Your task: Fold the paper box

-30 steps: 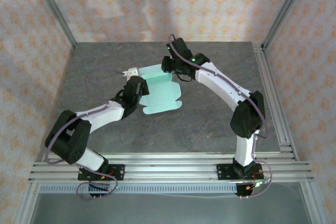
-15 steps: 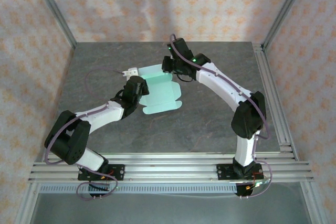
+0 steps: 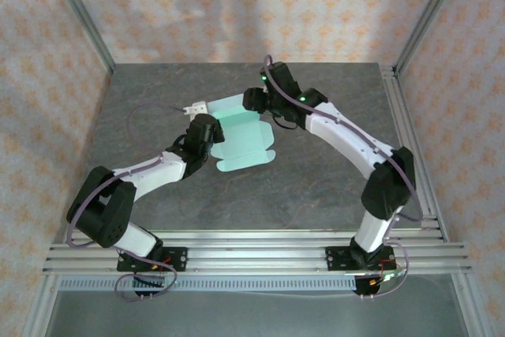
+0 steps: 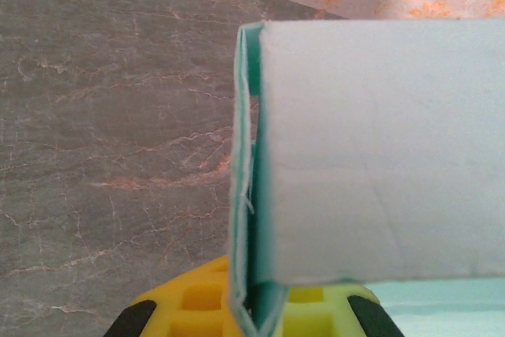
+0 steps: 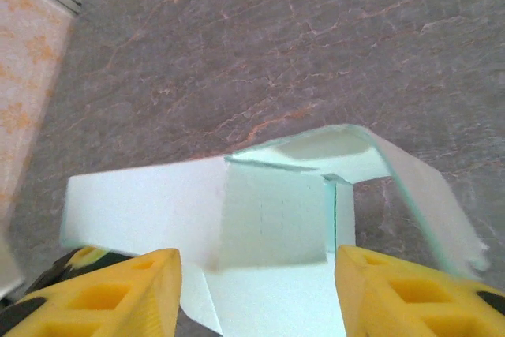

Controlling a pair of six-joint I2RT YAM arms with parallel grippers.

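Two grippers flank the paper box [image 3: 243,141]: left gripper [image 4: 251,309] pinching its left edge, right gripper [image 5: 256,278] spread wide over its far flap.

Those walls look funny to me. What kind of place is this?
Probably a robot test booth: a left arm and right arm bolted to a metal rail, a grey table, patterned wall panels around.

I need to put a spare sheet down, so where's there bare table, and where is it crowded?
Bare table lies on the near side of the box, between the left arm and right arm; also the far left corner and the strip by the right rail. Crowded mid-back, where both arms meet the box.
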